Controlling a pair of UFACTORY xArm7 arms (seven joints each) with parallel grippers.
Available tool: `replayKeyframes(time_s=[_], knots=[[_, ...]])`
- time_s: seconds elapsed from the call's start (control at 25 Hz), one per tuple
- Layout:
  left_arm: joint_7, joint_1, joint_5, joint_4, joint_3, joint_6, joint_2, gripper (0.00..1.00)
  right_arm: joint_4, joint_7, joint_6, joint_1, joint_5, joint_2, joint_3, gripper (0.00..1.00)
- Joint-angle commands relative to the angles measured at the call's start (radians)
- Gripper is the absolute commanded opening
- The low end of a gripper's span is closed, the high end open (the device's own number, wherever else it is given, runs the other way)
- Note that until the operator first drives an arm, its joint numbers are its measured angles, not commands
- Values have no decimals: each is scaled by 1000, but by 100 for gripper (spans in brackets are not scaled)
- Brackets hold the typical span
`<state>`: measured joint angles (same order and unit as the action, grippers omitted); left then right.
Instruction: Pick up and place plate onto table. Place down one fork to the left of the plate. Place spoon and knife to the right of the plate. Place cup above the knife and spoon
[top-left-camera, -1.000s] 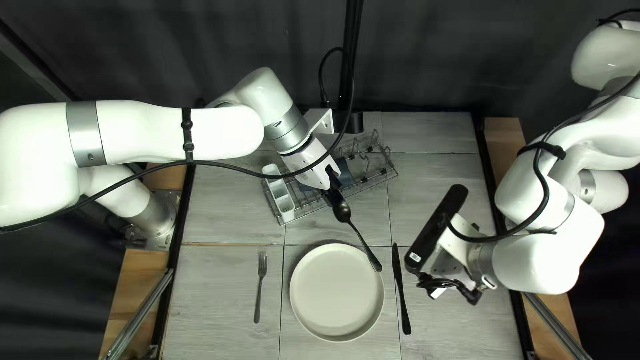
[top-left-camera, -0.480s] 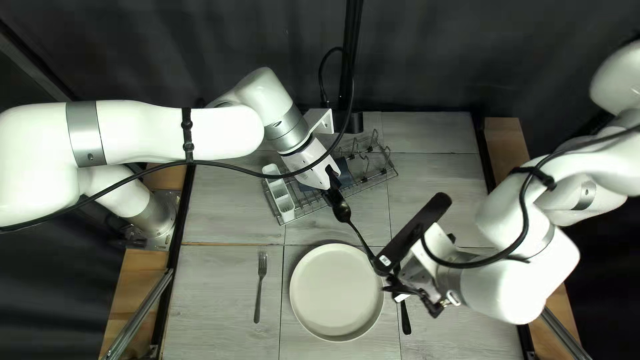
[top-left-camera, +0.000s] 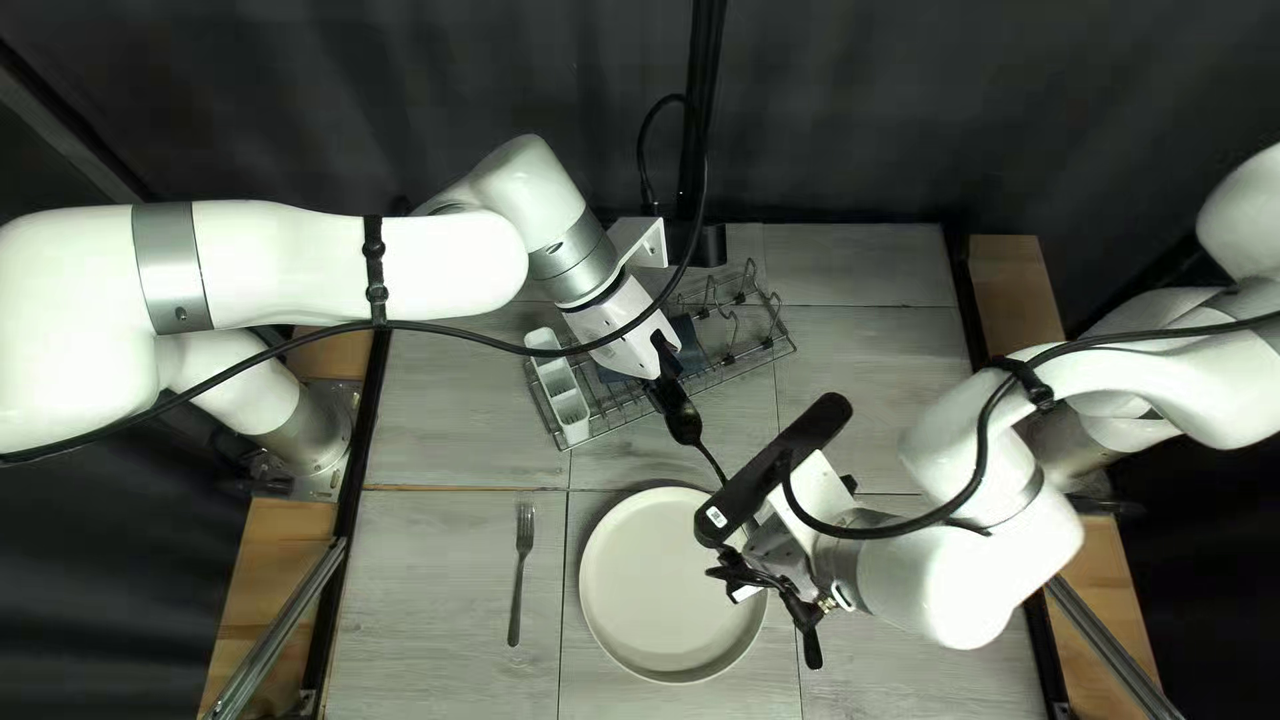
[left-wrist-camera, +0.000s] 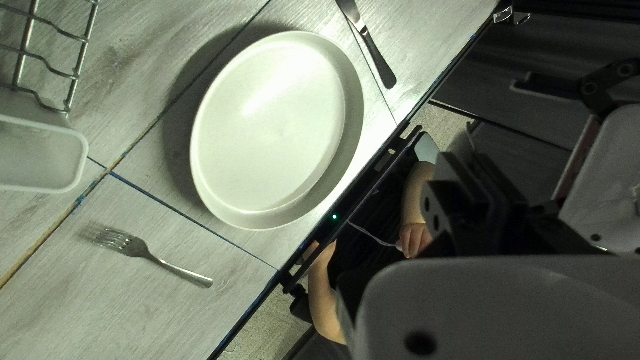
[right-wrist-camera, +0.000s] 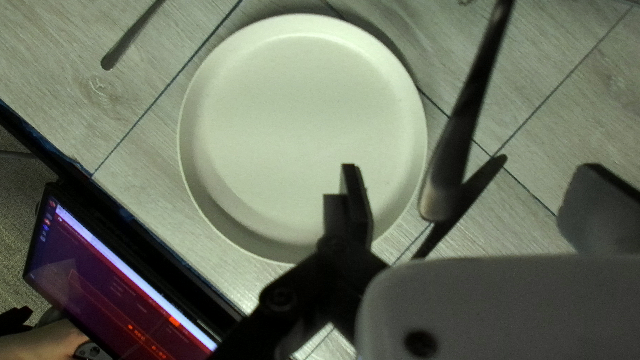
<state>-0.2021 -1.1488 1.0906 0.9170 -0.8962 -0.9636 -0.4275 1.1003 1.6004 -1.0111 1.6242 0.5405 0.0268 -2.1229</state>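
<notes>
The right arm has just swung inward, going from beyond the knife point(left-wrist-camera: 375, 53) to over the right-hand rim of the plate point(right-wrist-camera: 300, 133) in the top left view, while the left arm looks unmoved. That suggests a handover of the spoon point(right-wrist-camera: 475, 93). The left gripper point(top-left-camera: 671, 387) is closed on the spoon near its bowl, best judged from the top left view because its fingertips are dark in its own wrist view, and the handle slants down toward the right arm. The right gripper point(right-wrist-camera: 470, 177) is spread wide and grips nothing; the handle's end appears in the gap between its fingers, though how deep it sits there cannot be told. The plate lies flat on the table point(top-left-camera: 440, 587), with the fork point(top-left-camera: 520, 574) to its left and the knife to its right, so the spoon and the cup seem to be what remains; no cup can be made out. The next move likely calls for the right gripper to close on the handle before the left one lets go, or the spoon could drop onto the plate. Behind the plate stands the wire rack point(top-left-camera: 727, 378) with its white utensil holder point(top-left-camera: 571, 407). The black bar on the right arm carries a small pale label point(top-left-camera: 716, 516), too small to read. A lit screen point(right-wrist-camera: 113, 287) and a person's hand point(left-wrist-camera: 415, 239) show past the table's near edge.
</notes>
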Motion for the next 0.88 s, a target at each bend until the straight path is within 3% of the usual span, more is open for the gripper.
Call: replayKeyframes(time_s=[0.04, 0.4, 0.44, 0.48, 0.52, 0.56, 0.88], knots=[[0, 0, 0, 0, 0, 0, 0, 0, -17, 2, 36, 8, 14, -6, 7, 100], [0, 0, 0, 0, 0, 0, 0, 0, -70, 30, 101, 13, 99, -61, 10, 100], [0, 0, 0, 0, 0, 0, 0, 0, -73, 30, 104, 13, 103, -63, 10, 91], [0, 0, 0, 0, 0, 0, 0, 0, -81, 27, 113, 15, 111, -69, 11, 71], [0, 0, 0, 0, 0, 0, 0, 0, -81, 27, 113, 15, 111, -69, 11, 9], [0, 0, 0, 0, 0, 0, 0, 0, -81, 27, 113, 15, 111, -69, 11, 0], [0, 0, 0, 0, 0, 0, 0, 0, -81, 27, 113, 15, 111, -69, 11, 0]])
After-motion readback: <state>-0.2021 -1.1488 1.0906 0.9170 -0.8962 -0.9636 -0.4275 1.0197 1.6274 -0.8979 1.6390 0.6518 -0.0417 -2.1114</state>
